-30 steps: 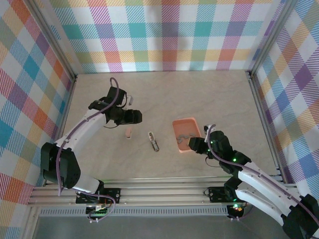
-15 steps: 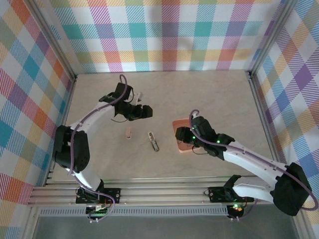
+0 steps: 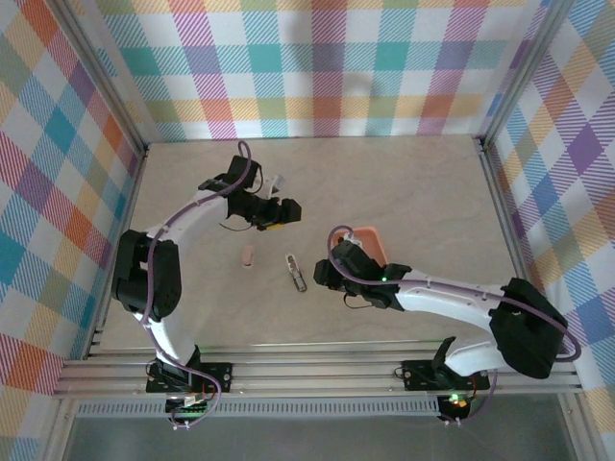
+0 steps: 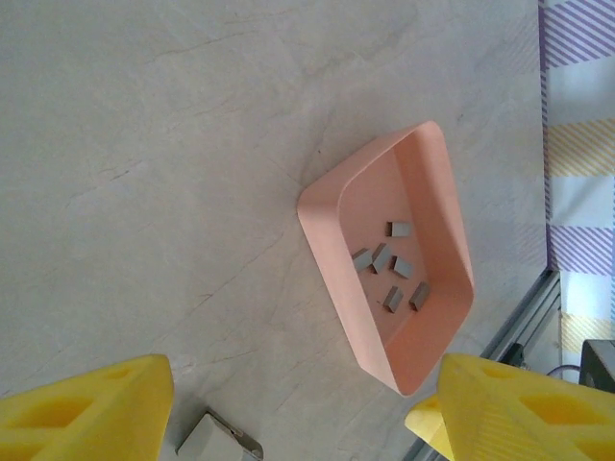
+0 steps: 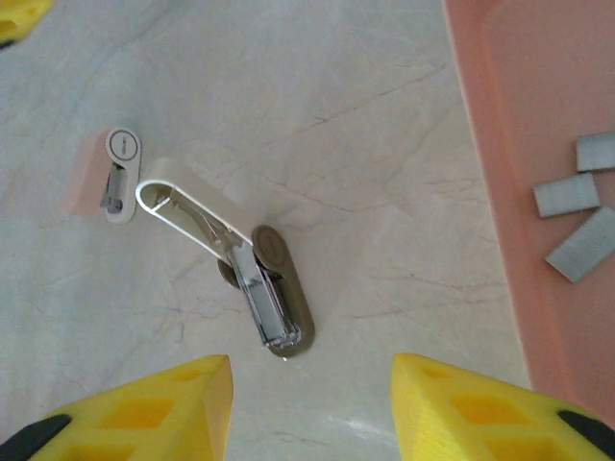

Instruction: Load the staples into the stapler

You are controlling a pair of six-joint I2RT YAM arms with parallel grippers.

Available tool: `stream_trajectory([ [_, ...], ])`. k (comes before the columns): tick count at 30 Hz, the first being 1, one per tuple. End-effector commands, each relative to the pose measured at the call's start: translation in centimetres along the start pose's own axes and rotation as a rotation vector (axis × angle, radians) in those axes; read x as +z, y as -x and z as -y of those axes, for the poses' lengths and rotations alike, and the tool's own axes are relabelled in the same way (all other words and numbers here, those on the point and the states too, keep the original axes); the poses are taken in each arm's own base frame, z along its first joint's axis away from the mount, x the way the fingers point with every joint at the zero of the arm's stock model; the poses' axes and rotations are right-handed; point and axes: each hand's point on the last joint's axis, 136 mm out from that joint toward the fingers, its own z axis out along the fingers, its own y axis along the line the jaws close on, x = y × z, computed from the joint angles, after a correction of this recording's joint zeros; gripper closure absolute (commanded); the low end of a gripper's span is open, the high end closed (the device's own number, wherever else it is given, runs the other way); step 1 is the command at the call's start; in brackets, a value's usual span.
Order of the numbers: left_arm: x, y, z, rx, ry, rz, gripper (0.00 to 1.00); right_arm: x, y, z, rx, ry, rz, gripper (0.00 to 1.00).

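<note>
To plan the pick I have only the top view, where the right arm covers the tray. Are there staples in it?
Observer: Yes. The left wrist view shows six staples lying loose in the tray.
Operator: Is the stapler open?
Observer: Yes. In the right wrist view the stapler lies with its white top swung up and its metal channel bare.
Operator: And the right gripper?
Observer: The right gripper is open and empty.
</note>
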Motion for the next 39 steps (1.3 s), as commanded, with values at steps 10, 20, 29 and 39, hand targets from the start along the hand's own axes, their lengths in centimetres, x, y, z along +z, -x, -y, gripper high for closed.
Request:
stream_trajectory([
  [10, 2.8, 0.0, -0.1, 0.026, -0.062, -0.055, 0.34, 3.6, -1.2, 1.0, 0.143, 0.049, 0.039, 0.53],
  [20, 2.7, -2.6, -1.8, 0.003, 0.008, -0.087, 0.41, 6.1, -2.1, -2.1, 0.142, 0.107, -0.064, 0.57],
  [29, 2.5, -5.3, -1.7, -0.008, -0.014, -0.124, 0.48, 4.7, -1.8, -2.0, 0.114, 0.065, -0.068, 0.56],
  [39, 3.4, -5.8, -1.6, -0.017, -0.044, -0.145, 0.56, 6.5, -2.9, -3.0, 0.083, 0.046, -0.141, 0.63],
])
